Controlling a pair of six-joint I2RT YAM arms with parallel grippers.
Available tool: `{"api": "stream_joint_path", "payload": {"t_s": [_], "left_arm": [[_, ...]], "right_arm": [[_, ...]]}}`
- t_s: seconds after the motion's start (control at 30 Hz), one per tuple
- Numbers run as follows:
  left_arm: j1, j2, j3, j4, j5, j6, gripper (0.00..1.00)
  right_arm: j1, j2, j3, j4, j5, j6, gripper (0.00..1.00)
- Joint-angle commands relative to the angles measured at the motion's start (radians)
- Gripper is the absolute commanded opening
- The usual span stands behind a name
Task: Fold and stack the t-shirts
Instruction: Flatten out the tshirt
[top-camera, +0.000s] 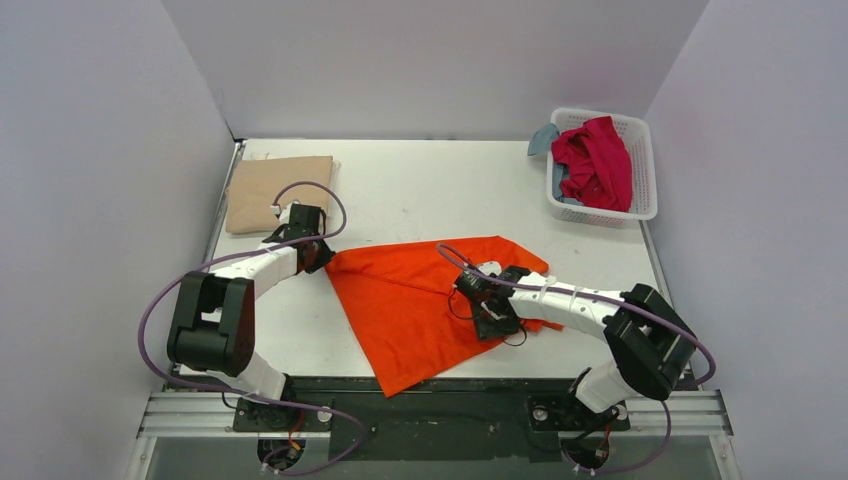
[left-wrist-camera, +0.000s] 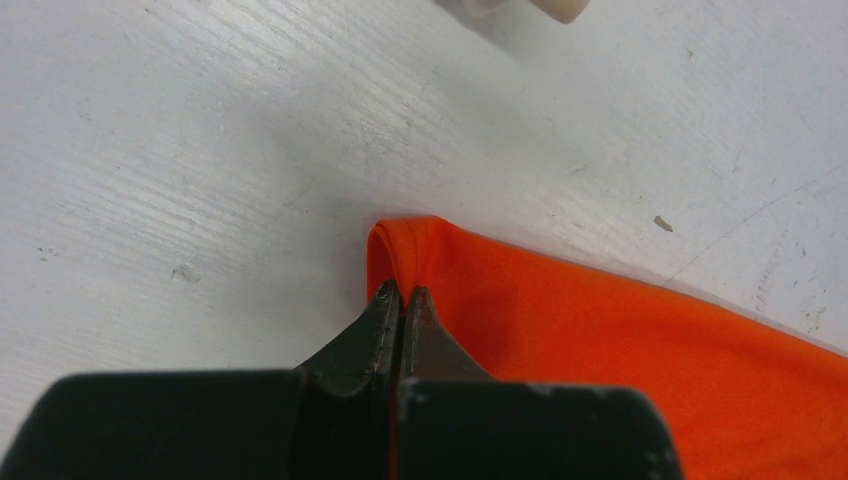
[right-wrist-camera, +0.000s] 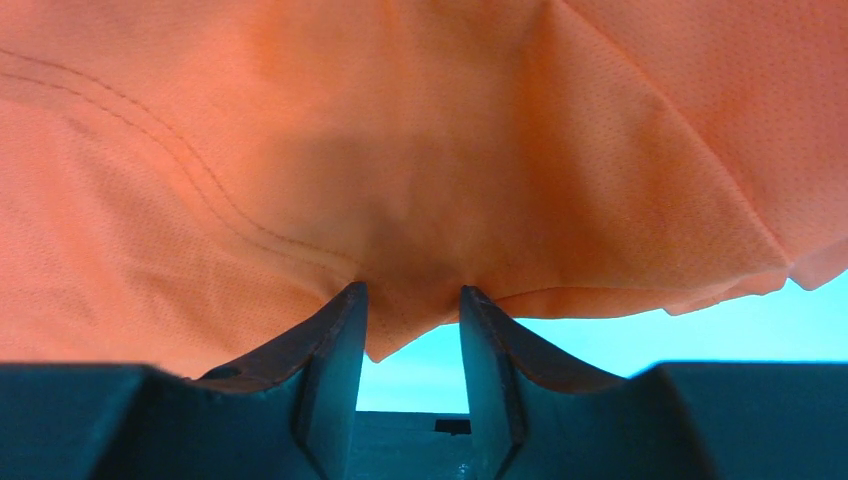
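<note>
The bright orange t-shirt (top-camera: 410, 300) lies spread on the white table (top-camera: 420, 190) between the arms. My left gripper (top-camera: 322, 258) is shut on its left corner; the left wrist view shows the jaws (left-wrist-camera: 403, 295) pinched on a fold of the orange cloth (left-wrist-camera: 600, 340). My right gripper (top-camera: 470, 287) is over the shirt's right part. In the right wrist view it (right-wrist-camera: 412, 300) is open, with an edge of the orange cloth (right-wrist-camera: 400, 150) hanging between the jaws. A folded tan t-shirt (top-camera: 275, 190) lies at the back left.
A white lattice basket (top-camera: 642, 205) stands at the back right. It holds a crimson red t-shirt (top-camera: 595, 160) and a grey-blue one (top-camera: 545, 140) that hangs over its left rim. Grey walls close in the table on three sides.
</note>
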Motion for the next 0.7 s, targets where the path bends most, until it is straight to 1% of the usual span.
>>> {"api": "stream_joint_path", "payload": {"t_s": [0.0, 0.1, 0.2, 0.27, 0.43, 0.5, 0.67], "left_arm": [[0.011, -0.024, 0.006, 0.033, 0.007, 0.014, 0.0], [0.013, -0.019, 0.009, 0.032, 0.009, 0.016, 0.0], [0.013, -0.019, 0.007, 0.034, 0.013, 0.017, 0.0], [0.014, -0.021, 0.007, 0.036, 0.02, 0.015, 0.0], [0.012, -0.026, 0.006, 0.035, 0.026, 0.015, 0.0], [0.013, -0.028, 0.007, 0.036, 0.029, 0.015, 0.0], [0.013, -0.028, 0.005, 0.037, 0.032, 0.017, 0.0]], "right_arm": [[0.004, 0.025, -0.017, -0.076, 0.064, 0.027, 0.33], [0.004, 0.019, -0.023, -0.061, 0.023, 0.013, 0.34], [0.006, 0.018, -0.029, -0.009, -0.071, 0.006, 0.34], [0.006, 0.017, -0.031, 0.022, -0.098, 0.016, 0.35], [0.009, 0.008, -0.021, 0.048, -0.088, 0.023, 0.36], [0.01, 0.006, -0.015, 0.049, -0.085, 0.016, 0.38], [0.035, -0.017, 0.005, 0.054, -0.08, 0.009, 0.39]]}}
